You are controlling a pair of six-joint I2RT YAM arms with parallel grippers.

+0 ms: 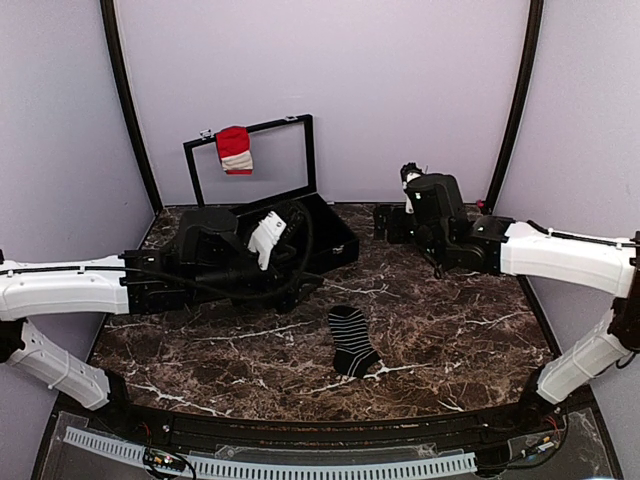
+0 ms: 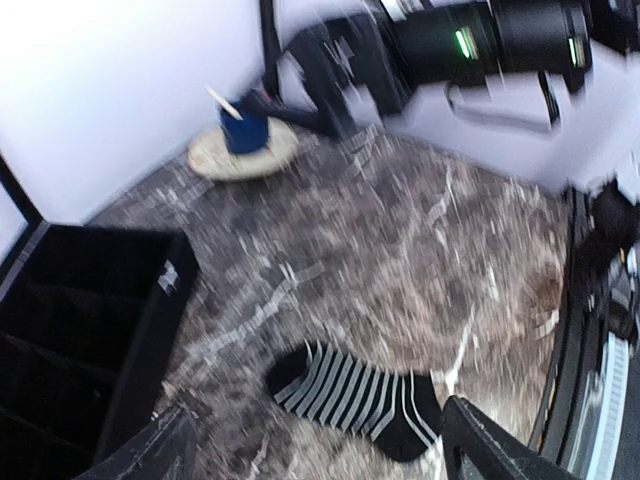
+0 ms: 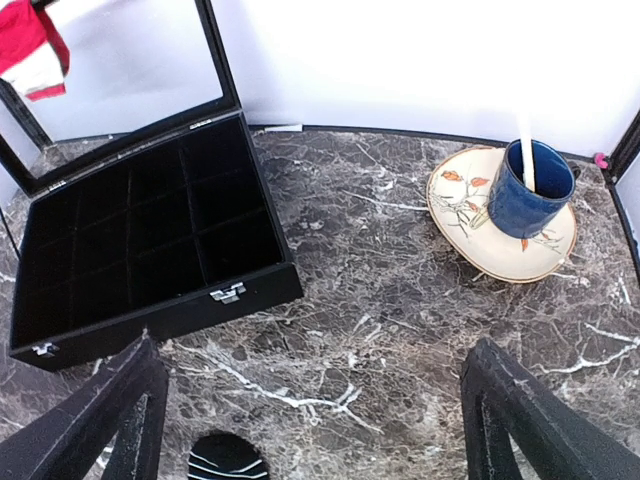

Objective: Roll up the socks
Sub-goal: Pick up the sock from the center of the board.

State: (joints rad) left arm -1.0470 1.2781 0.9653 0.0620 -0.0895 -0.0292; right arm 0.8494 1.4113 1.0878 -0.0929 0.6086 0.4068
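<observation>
A dark brown marble tabletop [image 1: 440, 330] with white veins sits inside pale lavender walls. At the back left stands a black compartment case [image 3: 150, 250], its glass lid [image 1: 290, 125] propped upright. The one red sock [image 1: 234, 149] I can see, with its white band, hangs draped over the lid's top edge, well apart from both arms. No second red sock shows in any view.

A black-and-white striped sock [image 1: 352, 340] lies flat on the marble near the front. To the right of the case, a leaf-patterned plate [image 3: 470, 235] carries a blue cup [image 3: 530, 190] with a pale stick in it.

The left gripper [image 2: 315, 440] has its fingers spread wide with nothing between them, above the marble near the striped sock. Its wrist view is smeared. The right gripper [image 3: 315, 400] is likewise spread and empty, looking down at the case and plate.

Nothing has been rolled yet, and the risks look plain:
- The sock hangs on a thin, hinged lid, so a downward tug could swing the lid shut or drag the case.
- Limp fabric may slide out of a two-finger pinch.
- The left arm reaches in front of the open case, where its cable could catch on a wall.
- A sweep by the right arm could tip the cup off its plate
</observation>
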